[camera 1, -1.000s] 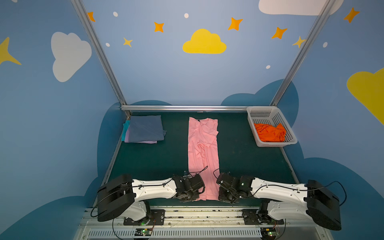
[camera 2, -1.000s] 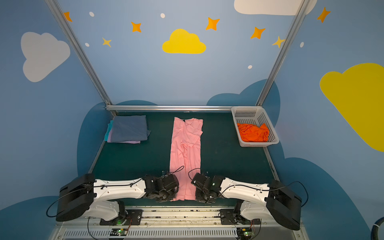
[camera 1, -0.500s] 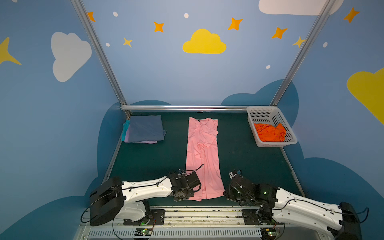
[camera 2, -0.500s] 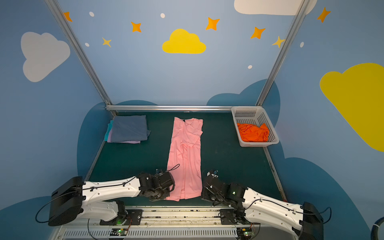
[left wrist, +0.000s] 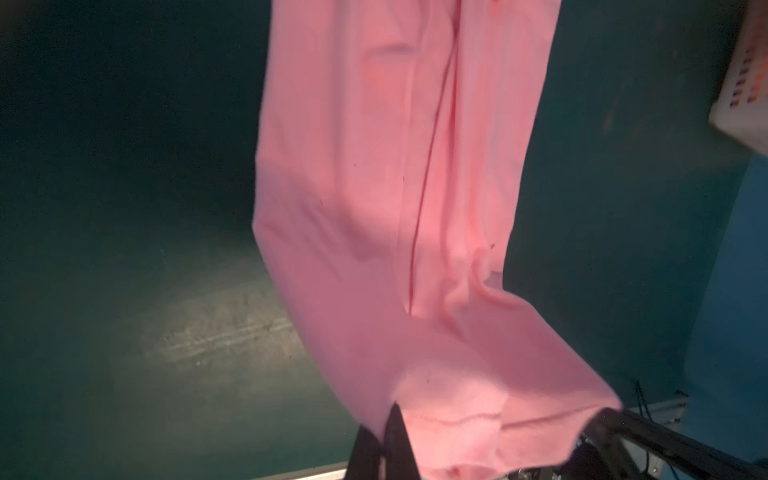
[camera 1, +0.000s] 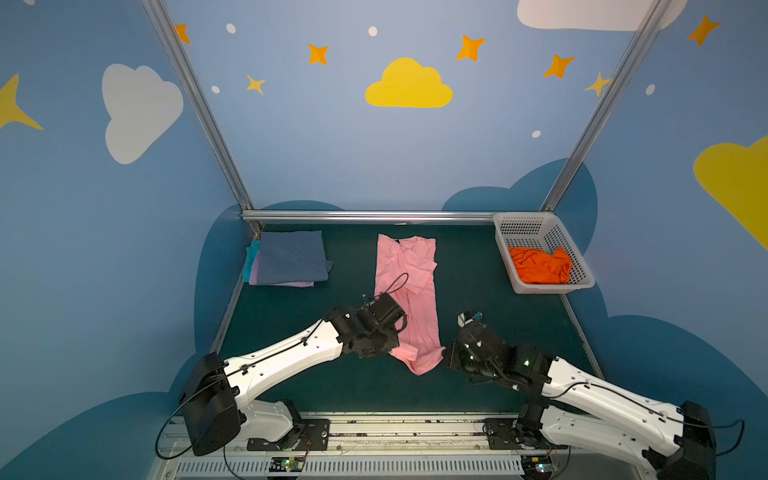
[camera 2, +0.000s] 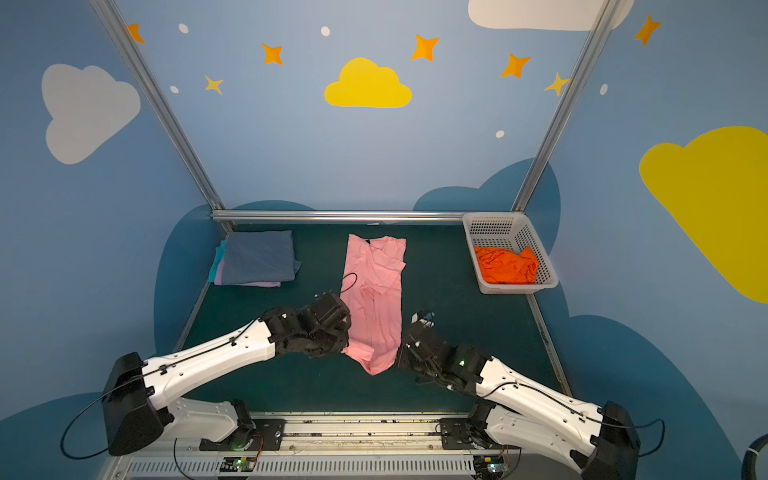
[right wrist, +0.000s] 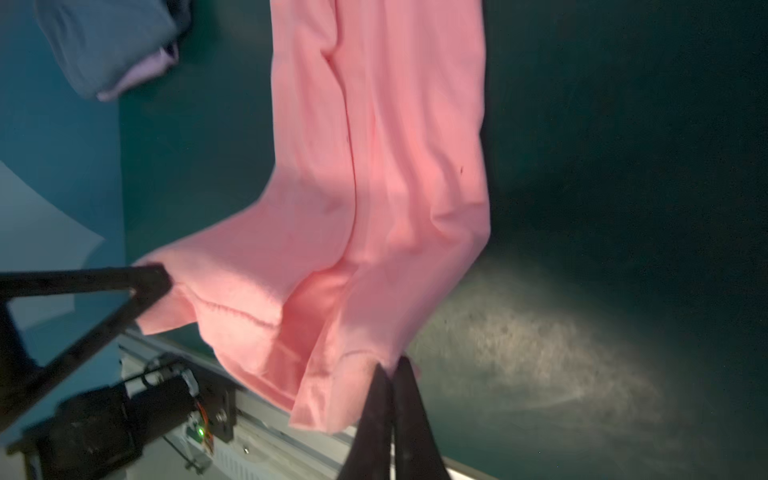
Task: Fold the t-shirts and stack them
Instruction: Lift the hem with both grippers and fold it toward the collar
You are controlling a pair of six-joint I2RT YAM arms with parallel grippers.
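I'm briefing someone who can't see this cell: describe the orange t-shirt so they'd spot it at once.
Find the dark green table; at its far right corner sits a white perforated basket. The orange t-shirt lies crumpled inside it, unlike the pink t-shirt stretched mid-table and the folded stack at far left.

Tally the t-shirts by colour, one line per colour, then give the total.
pink t-shirt: 1
orange t-shirt: 1
slate-blue t-shirt: 1
lavender t-shirt: 1
teal t-shirt: 1
Total: 5
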